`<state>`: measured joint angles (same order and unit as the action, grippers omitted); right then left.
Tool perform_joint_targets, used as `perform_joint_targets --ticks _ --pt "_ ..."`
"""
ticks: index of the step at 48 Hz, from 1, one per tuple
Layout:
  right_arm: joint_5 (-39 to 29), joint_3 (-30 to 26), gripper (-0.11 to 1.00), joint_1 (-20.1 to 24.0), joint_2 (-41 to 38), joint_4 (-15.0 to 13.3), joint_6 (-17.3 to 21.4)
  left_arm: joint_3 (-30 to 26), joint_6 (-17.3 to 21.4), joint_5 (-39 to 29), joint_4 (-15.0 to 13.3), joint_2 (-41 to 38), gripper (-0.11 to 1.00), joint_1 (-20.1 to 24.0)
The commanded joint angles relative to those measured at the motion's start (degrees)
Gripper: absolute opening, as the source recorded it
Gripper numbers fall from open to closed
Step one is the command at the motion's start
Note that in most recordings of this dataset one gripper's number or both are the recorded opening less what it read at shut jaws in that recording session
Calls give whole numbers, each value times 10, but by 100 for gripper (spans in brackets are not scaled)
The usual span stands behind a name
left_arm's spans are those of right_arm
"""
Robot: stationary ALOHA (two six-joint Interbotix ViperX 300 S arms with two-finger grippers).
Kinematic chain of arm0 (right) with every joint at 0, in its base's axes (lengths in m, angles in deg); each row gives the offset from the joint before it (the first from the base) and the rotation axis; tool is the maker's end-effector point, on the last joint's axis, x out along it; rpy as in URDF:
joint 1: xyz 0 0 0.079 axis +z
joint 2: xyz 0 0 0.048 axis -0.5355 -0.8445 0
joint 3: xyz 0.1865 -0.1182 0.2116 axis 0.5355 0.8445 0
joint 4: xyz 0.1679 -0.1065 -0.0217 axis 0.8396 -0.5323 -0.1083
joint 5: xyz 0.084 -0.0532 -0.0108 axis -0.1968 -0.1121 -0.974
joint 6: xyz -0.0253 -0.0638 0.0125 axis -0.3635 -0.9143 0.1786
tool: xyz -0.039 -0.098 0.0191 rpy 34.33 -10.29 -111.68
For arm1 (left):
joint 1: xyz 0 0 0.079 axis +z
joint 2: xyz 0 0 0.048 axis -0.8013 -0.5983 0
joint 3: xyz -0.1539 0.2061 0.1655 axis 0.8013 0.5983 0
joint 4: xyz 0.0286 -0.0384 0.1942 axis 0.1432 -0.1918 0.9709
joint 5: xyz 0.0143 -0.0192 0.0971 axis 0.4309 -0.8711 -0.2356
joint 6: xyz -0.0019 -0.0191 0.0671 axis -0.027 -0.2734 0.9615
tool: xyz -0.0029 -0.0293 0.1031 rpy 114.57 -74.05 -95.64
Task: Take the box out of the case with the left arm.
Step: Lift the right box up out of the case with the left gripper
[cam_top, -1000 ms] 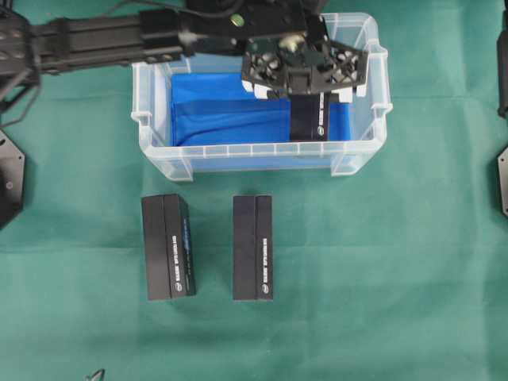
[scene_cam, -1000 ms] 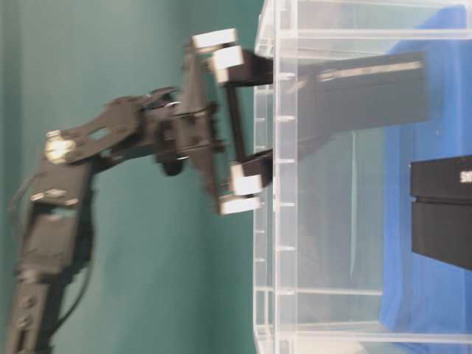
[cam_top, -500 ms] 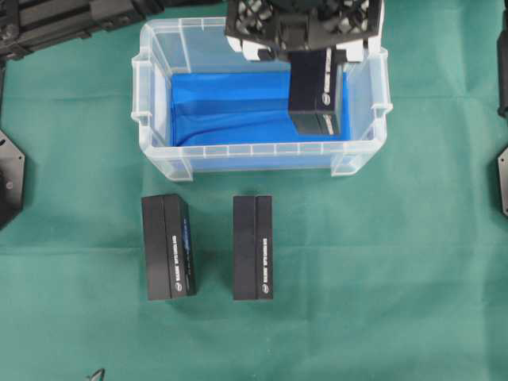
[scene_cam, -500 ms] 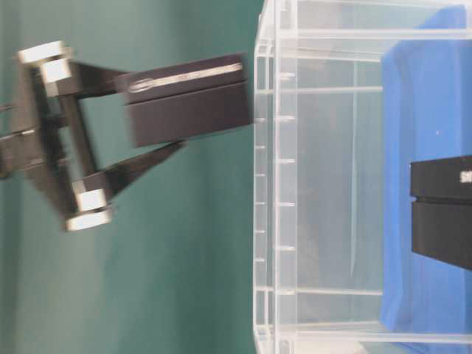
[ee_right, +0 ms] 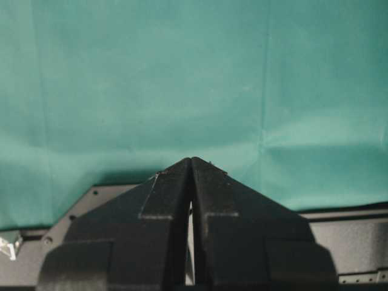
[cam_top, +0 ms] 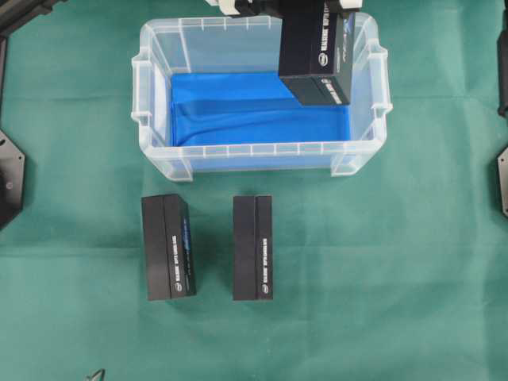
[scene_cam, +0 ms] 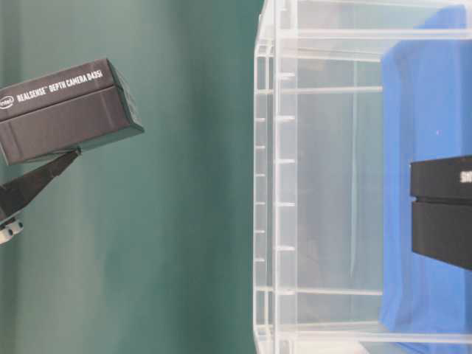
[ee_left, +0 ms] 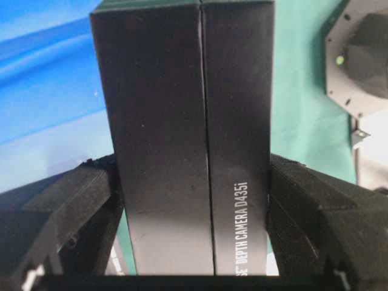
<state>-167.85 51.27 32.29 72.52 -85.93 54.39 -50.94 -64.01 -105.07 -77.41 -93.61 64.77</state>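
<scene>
Black box point(ee_left: 188, 139) clamped, wrist view only

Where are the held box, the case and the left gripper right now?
held box point(cam_top: 315, 48): overhead view, on its black top face.
case point(cam_top: 262, 151): overhead view, on the clear front wall.
left gripper point(ee_left: 193, 200): left wrist view, between the fingertips, shut on the box.
</scene>
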Motion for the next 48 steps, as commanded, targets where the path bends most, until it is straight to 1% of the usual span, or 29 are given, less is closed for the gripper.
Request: perform_joint_targets --ticks 1,17,48 --pt "1 -5 0 -1 0 -2 -1 -9 0 3 4 33 64 2" --pt "1 -5 0 -1 1 -2 -1 17 -6 3 4 42 64 2" --pt "1 -4 0 -1 1 -1 -1 18 -5 3 5 42 64 3"
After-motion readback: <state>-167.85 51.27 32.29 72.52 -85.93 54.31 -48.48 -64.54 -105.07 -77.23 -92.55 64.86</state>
